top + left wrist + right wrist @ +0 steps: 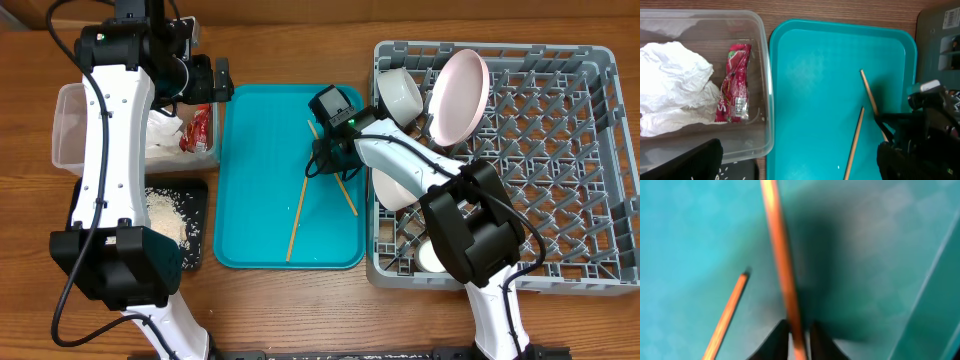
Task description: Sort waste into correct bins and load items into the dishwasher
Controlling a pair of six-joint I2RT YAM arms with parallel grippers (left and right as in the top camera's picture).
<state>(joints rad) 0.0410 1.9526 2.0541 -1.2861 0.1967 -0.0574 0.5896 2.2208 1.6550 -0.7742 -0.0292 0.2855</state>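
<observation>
Over right half of teal tray (250, 130), right gripper (799, 336) clenched on chopstick (782, 265). Stick's long axis slants from tray's far middle toward near right edge. Second chopstick (297, 220) flat on tray, nearly lengthwise. Left gripper (212, 78) above tub (60, 120) left of tray, closure unclear. Rack (560, 150) right of tray. Wooden table (300, 300).

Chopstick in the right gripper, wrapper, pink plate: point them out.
Chopstick (782, 265): right wrist view, mid-shaft.
Wrapper (733, 82): left wrist view, its middle.
Pink plate (458, 95): overhead view, its face.

Right fingers (774, 345) pinched together; left fingers (690, 160) spread.
</observation>
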